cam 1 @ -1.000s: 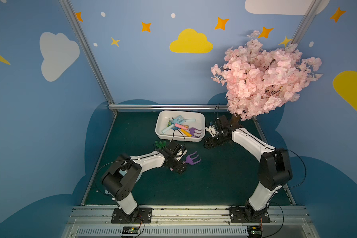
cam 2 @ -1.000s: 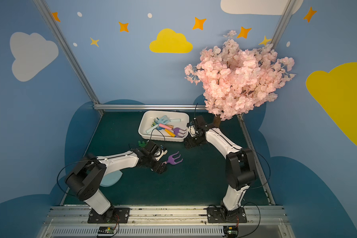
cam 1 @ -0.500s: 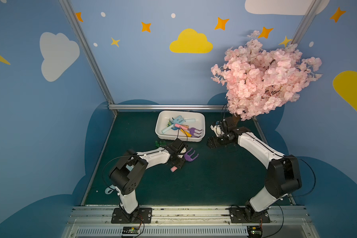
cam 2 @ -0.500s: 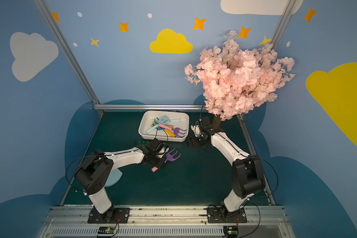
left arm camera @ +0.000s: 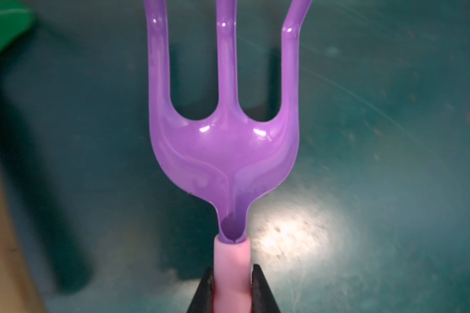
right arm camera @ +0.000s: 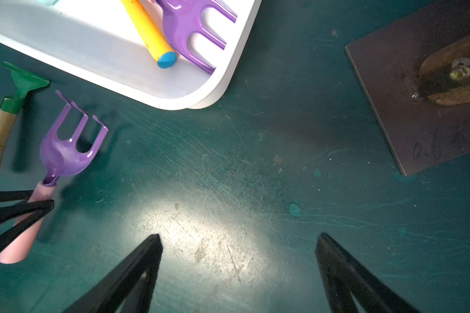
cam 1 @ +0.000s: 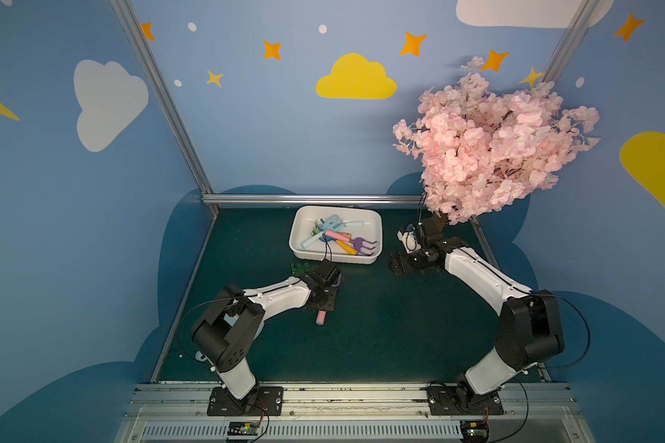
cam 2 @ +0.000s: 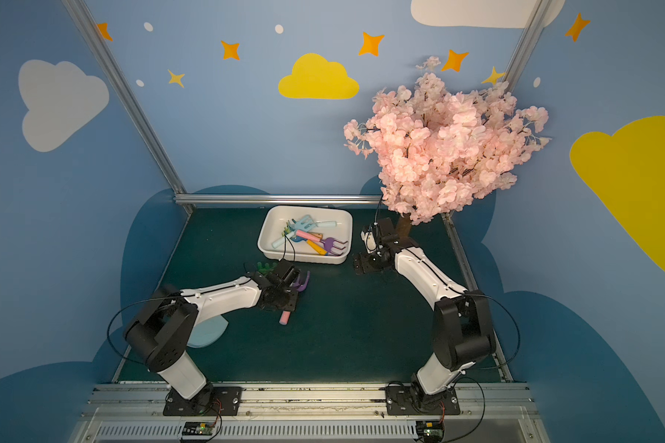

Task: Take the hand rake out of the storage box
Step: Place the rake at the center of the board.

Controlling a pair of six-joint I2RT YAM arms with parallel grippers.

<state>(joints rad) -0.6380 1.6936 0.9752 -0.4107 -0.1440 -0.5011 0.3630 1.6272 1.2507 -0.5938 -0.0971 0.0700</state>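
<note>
The left claw [left arm camera: 232, 271] clamps the pink handle of the purple hand rake [left arm camera: 224, 151]. The rake is outside the storage box [cam 1: 333, 257], over the green worktop [cam 1: 381, 337] near the box's front rim. The right claw [right arm camera: 239, 238] hangs with fingers wide apart and empty over bare, scratched worktop just off the box's rounded corner. In both top views, open surface stretches from the rake toward the arm bases. Only the right wrist view shows the grip from the side, with a wooden-handled green rake [right arm camera: 25, 81] lying beside it. The left wrist view shows the three tines head-on. A purple fork [right arm camera: 190, 29] lies in the box, and a dark base plate [right arm camera: 418, 108] sits near the right claw.
</note>
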